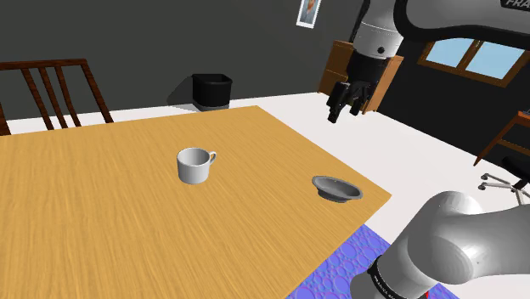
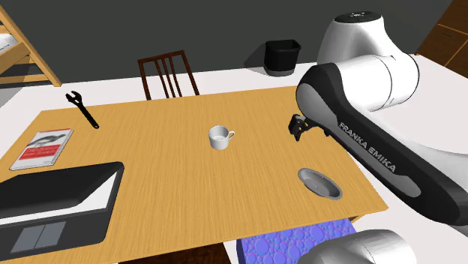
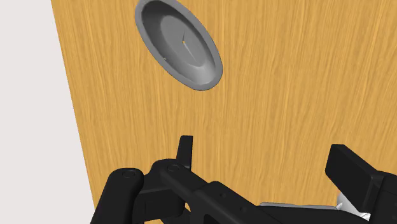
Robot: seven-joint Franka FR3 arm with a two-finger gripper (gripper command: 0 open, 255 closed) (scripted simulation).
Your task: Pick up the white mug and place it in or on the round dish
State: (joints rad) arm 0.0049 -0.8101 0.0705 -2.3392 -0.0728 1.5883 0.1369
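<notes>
Tabletop scene. The table (image 1: 102,221) has a pale wood surface with fine, straight grain.

The mug (image 1: 195,165) is white and smooth, a short cylinder with a small loop handle. It stands upright, mouth up, near the middle of the table.

The dish (image 1: 336,188) is grey, round and shallow, with a broad flat rim and a sunken centre. It lies flat close to the table's edge, well apart from the mug. In the wrist view the dish (image 3: 181,43) appears as an oval on the wood, ahead of the fingers.

The gripper (image 1: 342,115) is matt black and angular. It hangs in the air above the table, touching nothing. In the wrist view its two fingers (image 3: 185,151) stand wide apart, with wood and, at the bottom edge, a bit of the white mug showing between them.

The second exterior view shows a black wrench (image 2: 82,109), a thin red-and-white book (image 2: 43,146) and a dark, flat laptop (image 2: 52,202) lying on the table towards that view's left. Behind the table stand a dark slatted chair (image 2: 169,73) and a black bin (image 2: 282,56).
</notes>
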